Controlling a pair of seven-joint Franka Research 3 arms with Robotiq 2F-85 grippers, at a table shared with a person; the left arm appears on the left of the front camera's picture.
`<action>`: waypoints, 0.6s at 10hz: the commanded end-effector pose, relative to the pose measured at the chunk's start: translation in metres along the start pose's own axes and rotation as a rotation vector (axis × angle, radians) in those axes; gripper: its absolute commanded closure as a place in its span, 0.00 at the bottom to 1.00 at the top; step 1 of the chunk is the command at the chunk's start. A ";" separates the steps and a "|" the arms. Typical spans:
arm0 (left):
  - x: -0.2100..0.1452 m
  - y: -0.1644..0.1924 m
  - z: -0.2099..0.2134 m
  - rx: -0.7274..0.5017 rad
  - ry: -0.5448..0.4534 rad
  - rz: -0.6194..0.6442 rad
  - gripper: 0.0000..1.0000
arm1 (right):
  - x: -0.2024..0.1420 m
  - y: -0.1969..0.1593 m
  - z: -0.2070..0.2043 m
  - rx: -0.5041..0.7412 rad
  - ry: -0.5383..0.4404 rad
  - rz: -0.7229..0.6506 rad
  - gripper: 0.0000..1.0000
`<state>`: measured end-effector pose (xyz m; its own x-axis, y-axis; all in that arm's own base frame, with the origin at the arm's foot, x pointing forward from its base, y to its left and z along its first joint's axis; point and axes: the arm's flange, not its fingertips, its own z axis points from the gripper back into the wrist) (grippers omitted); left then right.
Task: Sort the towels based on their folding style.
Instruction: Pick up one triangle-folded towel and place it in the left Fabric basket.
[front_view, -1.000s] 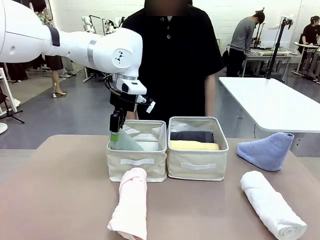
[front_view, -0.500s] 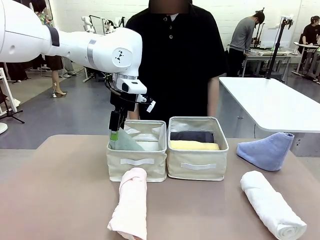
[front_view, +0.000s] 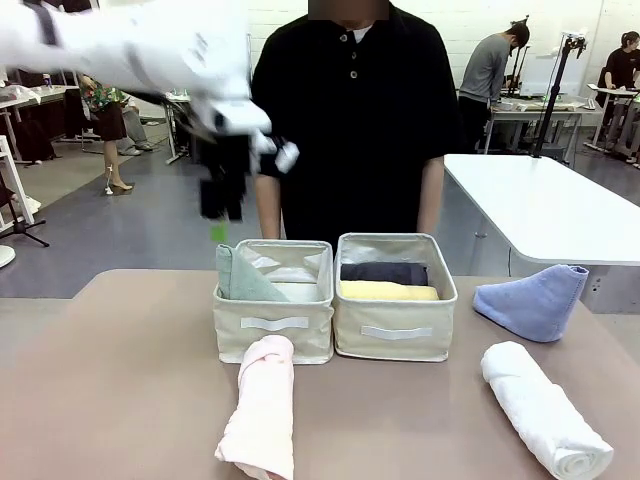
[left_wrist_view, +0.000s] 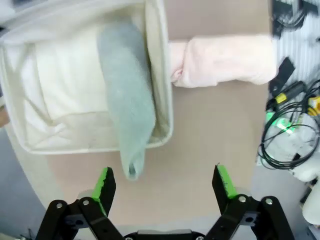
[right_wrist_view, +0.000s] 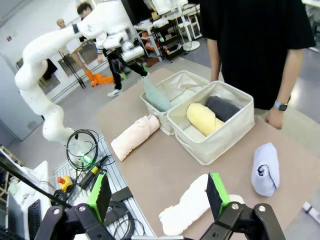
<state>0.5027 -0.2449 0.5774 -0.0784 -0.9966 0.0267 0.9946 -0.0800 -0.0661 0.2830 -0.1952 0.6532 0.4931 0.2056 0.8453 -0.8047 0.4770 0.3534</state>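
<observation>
A: Worrying about the grey-green towel (left_wrist_view: 127, 110); it lies slanted in the left basket (front_view: 272, 330) with its narrow end poking over the rim; a nudge could tip it out onto the table (front_view: 130, 380).
B: Agreed; the left gripper (left_wrist_view: 162, 180) hangs above it, jaws spread wide, nothing between them; the pink roll (front_view: 262, 410) touches that basket's front wall, so a sloppy grasp there may shove the basket.
A: And the right gripper (right_wrist_view: 155, 192)?
B: Wide apart too, and empty; the white roll (front_view: 545, 410) lies near it, the blue cone (front_view: 530, 300) beside that; the yellow roll (front_view: 388, 291) and dark grey roll (front_view: 385, 271) lie in the right basket (front_view: 395, 335).
A: Anything unclear?
B: From the front the left arm is motion-blurred; the person's hands are hidden behind the baskets.
</observation>
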 end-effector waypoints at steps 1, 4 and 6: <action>-0.106 -0.079 0.070 0.078 -0.242 -0.004 0.00 | 0.002 0.000 0.001 0.012 -0.025 0.016 0.00; -0.267 -0.146 0.108 0.079 -0.541 0.102 0.00 | 0.002 0.000 0.001 0.012 -0.025 0.016 0.00; -0.327 -0.155 0.102 0.026 -0.634 0.147 0.00 | 0.002 0.000 0.001 0.012 -0.025 0.016 0.00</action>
<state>0.3550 0.1045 0.6879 0.0848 -0.8127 0.5764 0.9964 0.0713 -0.0461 0.2826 -0.1957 0.6533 0.4938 0.2053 0.8450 -0.8036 0.4789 0.3533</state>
